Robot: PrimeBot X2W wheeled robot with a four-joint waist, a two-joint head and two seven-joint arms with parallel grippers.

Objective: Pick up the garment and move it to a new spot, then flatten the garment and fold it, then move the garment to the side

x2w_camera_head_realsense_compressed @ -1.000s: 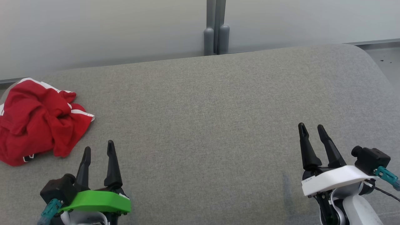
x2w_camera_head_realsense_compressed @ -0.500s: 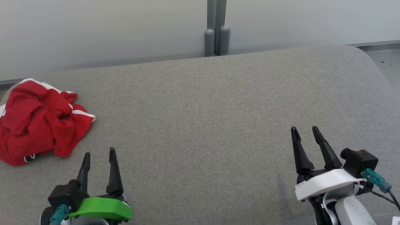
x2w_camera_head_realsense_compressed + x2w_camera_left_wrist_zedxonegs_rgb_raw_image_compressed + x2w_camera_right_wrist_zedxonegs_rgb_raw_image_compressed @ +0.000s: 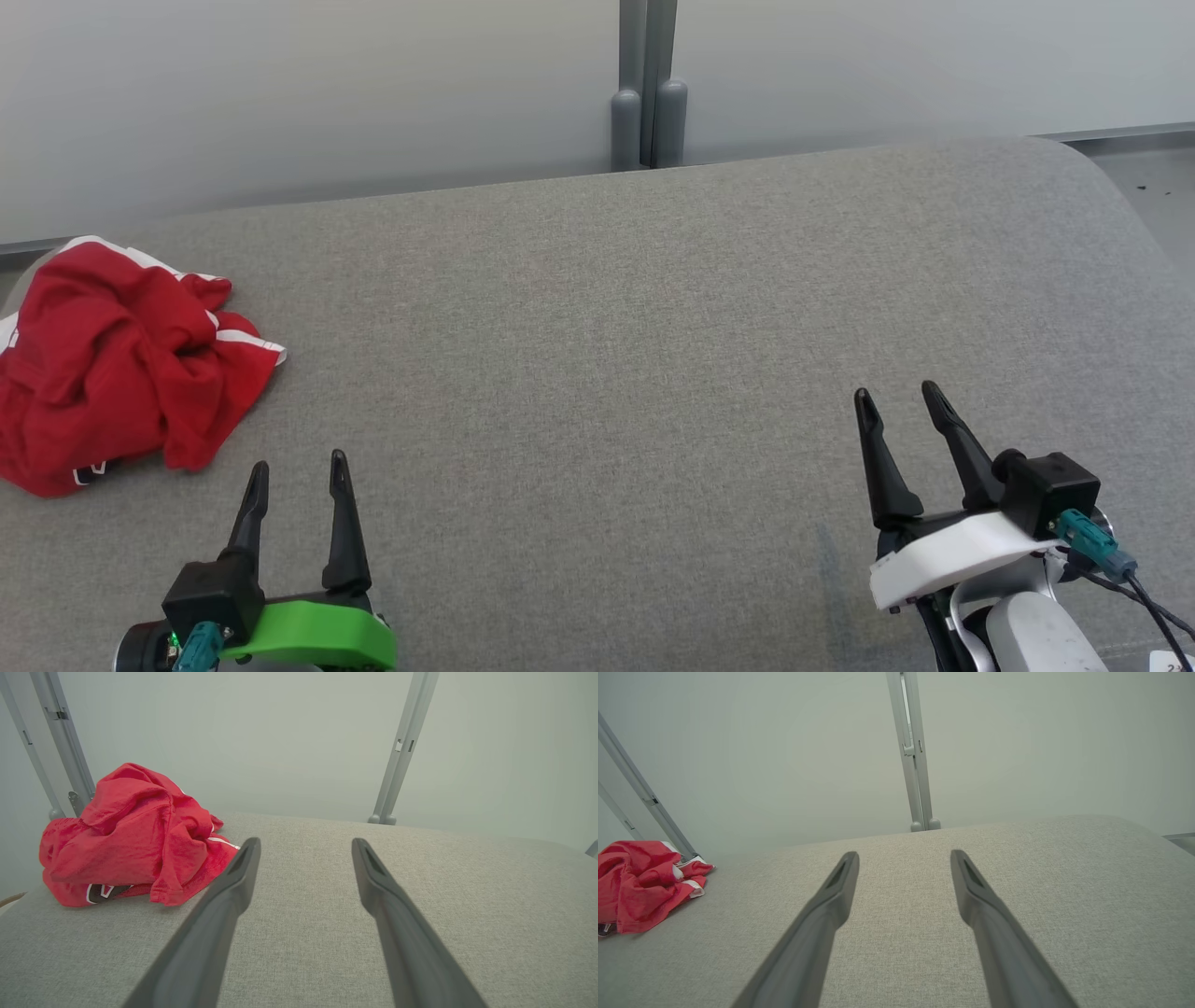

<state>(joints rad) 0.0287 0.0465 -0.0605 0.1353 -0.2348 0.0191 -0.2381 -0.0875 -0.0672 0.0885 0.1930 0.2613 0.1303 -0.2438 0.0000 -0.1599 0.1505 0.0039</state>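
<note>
- Pointing forward at the near left, the left gripper (image 3: 299,462) has its fingers spread wide, holding nothing.
- At the near right, the right gripper (image 3: 894,390) is likewise spread and empty.
- The red garment (image 3: 112,364), white-trimmed, lies crumpled at the far-left corner of the grey cushion (image 3: 597,327), just beyond the left gripper and not touching it.
- A dark, white-outlined print (image 3: 105,892) at its near hem is unreadable.
- A grey post (image 3: 644,93) stands behind the cushion.

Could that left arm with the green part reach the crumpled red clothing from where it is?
Probably yes. The left gripper is open and close to the red garment, with bare grey cushion between them and nothing in the way.
</note>
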